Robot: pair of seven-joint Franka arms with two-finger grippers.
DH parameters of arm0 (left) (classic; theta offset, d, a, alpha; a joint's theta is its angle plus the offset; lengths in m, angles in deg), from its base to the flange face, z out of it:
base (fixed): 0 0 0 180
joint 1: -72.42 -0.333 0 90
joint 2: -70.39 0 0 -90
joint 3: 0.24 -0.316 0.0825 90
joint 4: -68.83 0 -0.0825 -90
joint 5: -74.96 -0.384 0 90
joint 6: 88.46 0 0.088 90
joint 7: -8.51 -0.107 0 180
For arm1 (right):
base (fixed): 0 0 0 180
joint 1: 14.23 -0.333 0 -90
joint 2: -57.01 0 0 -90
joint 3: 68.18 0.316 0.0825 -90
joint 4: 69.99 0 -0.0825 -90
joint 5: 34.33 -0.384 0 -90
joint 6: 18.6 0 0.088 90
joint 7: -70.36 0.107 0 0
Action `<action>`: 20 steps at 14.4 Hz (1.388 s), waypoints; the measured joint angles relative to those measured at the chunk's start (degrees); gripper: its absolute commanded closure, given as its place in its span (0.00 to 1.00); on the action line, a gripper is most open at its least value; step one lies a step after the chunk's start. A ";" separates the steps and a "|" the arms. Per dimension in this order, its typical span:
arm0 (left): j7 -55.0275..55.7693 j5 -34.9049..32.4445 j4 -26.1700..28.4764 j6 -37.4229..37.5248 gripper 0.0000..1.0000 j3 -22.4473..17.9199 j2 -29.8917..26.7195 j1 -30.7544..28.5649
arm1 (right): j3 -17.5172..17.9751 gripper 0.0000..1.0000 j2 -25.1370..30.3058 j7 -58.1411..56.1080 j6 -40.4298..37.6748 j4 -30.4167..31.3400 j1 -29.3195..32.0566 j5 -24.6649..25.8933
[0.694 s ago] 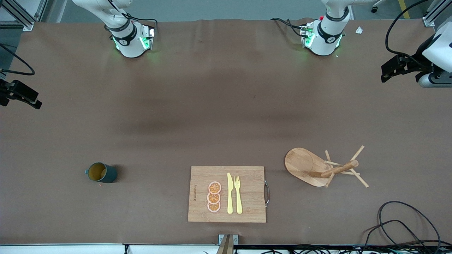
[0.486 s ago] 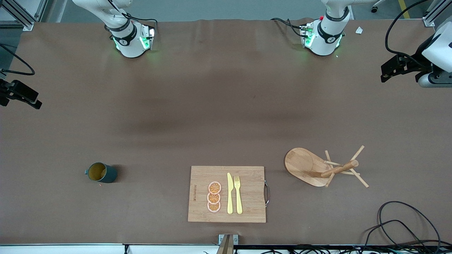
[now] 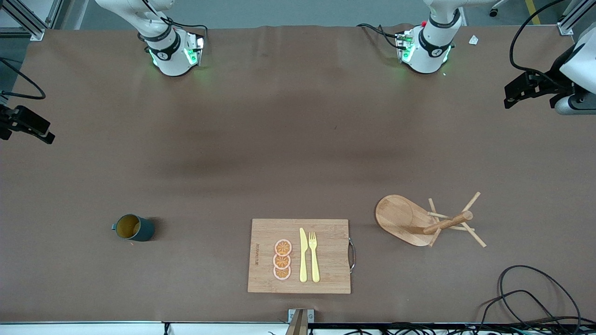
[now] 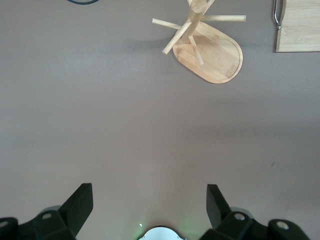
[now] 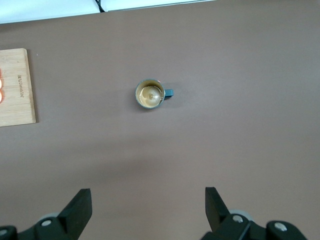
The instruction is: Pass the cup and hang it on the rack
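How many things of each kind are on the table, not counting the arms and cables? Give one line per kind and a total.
Cup: 1
Rack: 1
Cutting board: 1
Orange slices: 3
Knife: 1
Fork: 1
Total: 8

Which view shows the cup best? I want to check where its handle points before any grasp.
The right wrist view: it looks straight down on the cup, showing the tan inside and the small handle clear of everything. The front view shows the cup standing upright toward the right arm's end of the table, handle just visible. The left wrist view does not show it.
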 measured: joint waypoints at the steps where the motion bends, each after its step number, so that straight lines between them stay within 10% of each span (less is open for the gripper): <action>1: 0.00 0.00 0.00 0.00 0.00 0.01 0.00 0.02 | 0.00 0.00 0.00 0.00 0.00 0.00 0.00 0.00; 20: 0.21 0.00 -0.12 -0.09 0.00 -0.02 0.40 -0.12 | 0.75 0.00 -31.07 -0.45 22.90 0.25 -3.17 -0.04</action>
